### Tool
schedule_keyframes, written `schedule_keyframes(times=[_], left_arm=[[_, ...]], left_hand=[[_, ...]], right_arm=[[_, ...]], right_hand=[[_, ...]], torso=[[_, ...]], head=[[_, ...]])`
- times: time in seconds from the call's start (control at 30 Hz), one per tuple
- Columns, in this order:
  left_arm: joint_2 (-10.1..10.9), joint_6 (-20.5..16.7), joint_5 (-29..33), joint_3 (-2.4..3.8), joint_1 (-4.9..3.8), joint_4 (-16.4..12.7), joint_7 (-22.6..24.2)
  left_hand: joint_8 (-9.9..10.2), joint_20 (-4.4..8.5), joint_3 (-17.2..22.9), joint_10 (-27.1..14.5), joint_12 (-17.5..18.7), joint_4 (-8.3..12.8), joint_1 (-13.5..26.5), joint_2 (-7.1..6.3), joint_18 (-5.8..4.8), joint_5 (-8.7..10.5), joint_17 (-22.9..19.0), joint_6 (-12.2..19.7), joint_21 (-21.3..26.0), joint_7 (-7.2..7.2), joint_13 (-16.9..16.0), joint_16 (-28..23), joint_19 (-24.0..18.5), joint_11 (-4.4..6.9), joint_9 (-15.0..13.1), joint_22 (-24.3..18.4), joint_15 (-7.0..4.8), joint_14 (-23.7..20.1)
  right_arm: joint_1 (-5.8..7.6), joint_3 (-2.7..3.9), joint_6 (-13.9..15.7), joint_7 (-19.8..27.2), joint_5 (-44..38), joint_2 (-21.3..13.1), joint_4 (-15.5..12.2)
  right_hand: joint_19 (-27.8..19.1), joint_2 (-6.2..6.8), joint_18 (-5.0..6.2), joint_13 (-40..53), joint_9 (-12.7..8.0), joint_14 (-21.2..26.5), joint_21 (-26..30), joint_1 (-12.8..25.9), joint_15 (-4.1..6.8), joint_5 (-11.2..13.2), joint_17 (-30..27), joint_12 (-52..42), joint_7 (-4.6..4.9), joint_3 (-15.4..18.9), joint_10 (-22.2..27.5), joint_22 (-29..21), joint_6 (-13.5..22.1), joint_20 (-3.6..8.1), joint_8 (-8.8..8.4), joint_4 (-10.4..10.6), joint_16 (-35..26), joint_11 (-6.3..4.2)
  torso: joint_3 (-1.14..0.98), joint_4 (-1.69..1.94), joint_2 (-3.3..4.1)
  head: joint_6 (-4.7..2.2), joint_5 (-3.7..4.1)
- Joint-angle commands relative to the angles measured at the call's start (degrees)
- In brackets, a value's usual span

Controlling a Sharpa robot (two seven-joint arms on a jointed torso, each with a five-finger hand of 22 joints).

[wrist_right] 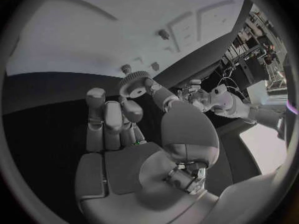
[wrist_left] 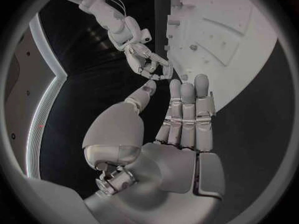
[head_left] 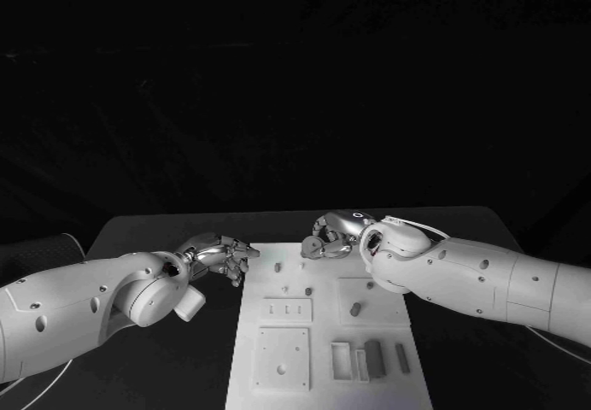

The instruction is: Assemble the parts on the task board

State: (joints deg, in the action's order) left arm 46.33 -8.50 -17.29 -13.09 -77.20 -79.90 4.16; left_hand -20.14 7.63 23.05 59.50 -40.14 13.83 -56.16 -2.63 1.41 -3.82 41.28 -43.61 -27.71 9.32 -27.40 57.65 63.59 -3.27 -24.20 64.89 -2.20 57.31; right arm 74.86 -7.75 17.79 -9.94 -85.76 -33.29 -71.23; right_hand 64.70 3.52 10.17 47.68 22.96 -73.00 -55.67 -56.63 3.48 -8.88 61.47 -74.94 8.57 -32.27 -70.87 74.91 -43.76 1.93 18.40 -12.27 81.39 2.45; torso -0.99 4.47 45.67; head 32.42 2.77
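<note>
My right hand pinches a gear over the far end of the white board. My left hand, fingers released, hovers beside the board's left edge.

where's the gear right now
The gear is pinched in the right hand, held just above the far end of the task board in the head view, with the left hand open at the board's left edge.

Left hand hovered open, fingers straight and close together, thumb apart. Right hand pinched a small gear between thumb and finger. Both arms reached inward, hands near each other.
</note>
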Motion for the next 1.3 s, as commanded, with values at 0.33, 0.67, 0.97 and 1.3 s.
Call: schedule_keyframes(times=[0.33, 0.67, 0.97, 1.3], left_arm=[[0.04, -0.07, 0.10, 0.04, -0.05, -0.27, 0.53], [0.14, -0.09, 0.10, 0.04, -0.05, -0.29, 0.55], [0.12, 0.11, 0.04, 0.04, -0.05, -0.20, 0.37], [0.06, 0.02, 0.00, 0.04, -0.05, -0.15, 0.44]], left_hand=[[0.02, 0.11, -0.19, 0.14, 0.39, 0.31, 0.45, -0.22, 2.87, 0.01, -0.09, -1.00, 0.22, 0.64, 0.00, 0.30, 0.45, -0.32, -0.11, 0.11, 0.03, -0.04], [0.02, 0.11, -0.20, 0.15, 0.44, 0.32, 0.45, -0.21, 2.87, 0.02, -0.10, -1.01, 0.23, 0.64, -0.01, 0.32, 0.46, -0.32, -0.12, 0.13, 0.03, -0.05], [0.03, 0.11, -0.20, 0.17, 0.47, 0.32, 0.46, -0.22, 2.86, 0.02, -0.10, -1.00, 0.24, 0.64, -0.02, 0.34, 0.45, -0.32, -0.13, 0.15, 0.03, -0.07], [0.04, 0.11, -0.20, 0.18, 0.56, 0.33, 0.46, -0.19, 2.85, 0.02, -0.13, -0.99, 0.28, 0.64, -0.05, 0.36, 0.45, -0.33, -0.15, 0.19, 0.03, -0.11]], right_arm=[[-0.32, -1.00, 2.73, -0.25, -6.82, 1.69, -0.30], [-0.77, -2.23, 3.33, -0.47, -8.85, 2.53, 0.34], [-0.77, -3.24, 3.75, -1.06, -10.27, 3.31, 1.14], [-0.85, -3.72, 4.32, -1.43, -11.30, 4.26, 1.93]], right_hand=[[0.38, 0.48, 4.83, -0.17, 0.06, -0.61, -0.28, 0.01, 0.18, -0.66, 0.10, 0.03, 0.19, -0.37, -0.55, 0.92, -3.85, 0.19, 0.66, -0.19, 0.26, -0.19], [0.47, 0.88, 4.83, -0.27, -0.01, -0.70, -0.29, -0.04, 0.24, -0.79, -0.08, 0.15, 0.11, -0.44, -0.77, 0.89, -4.09, 0.26, 0.68, -0.35, 0.17, -0.27], [0.49, 1.31, 4.83, -0.38, -0.12, -0.57, -0.24, -0.04, 0.26, -0.82, -0.51, 0.33, 0.11, -0.51, -0.87, 0.85, -4.09, 0.28, 0.59, -0.41, -0.07, -0.28], [0.49, 1.30, 4.83, -0.38, -0.12, -0.61, -0.23, -0.04, 0.26, -0.83, -0.45, 0.34, 0.11, -0.52, -0.88, 0.85, -4.10, 0.28, 0.58, -0.41, -0.05, -0.28]], torso=[[0.06, 0.04, 0.02], [-0.02, -0.01, 0.04], [-0.04, 0.03, 0.05], [-0.06, -0.01, 0.03]], head=[[-0.02, -0.38], [0.11, -0.69], [0.26, -0.86], [0.51, -1.10]])
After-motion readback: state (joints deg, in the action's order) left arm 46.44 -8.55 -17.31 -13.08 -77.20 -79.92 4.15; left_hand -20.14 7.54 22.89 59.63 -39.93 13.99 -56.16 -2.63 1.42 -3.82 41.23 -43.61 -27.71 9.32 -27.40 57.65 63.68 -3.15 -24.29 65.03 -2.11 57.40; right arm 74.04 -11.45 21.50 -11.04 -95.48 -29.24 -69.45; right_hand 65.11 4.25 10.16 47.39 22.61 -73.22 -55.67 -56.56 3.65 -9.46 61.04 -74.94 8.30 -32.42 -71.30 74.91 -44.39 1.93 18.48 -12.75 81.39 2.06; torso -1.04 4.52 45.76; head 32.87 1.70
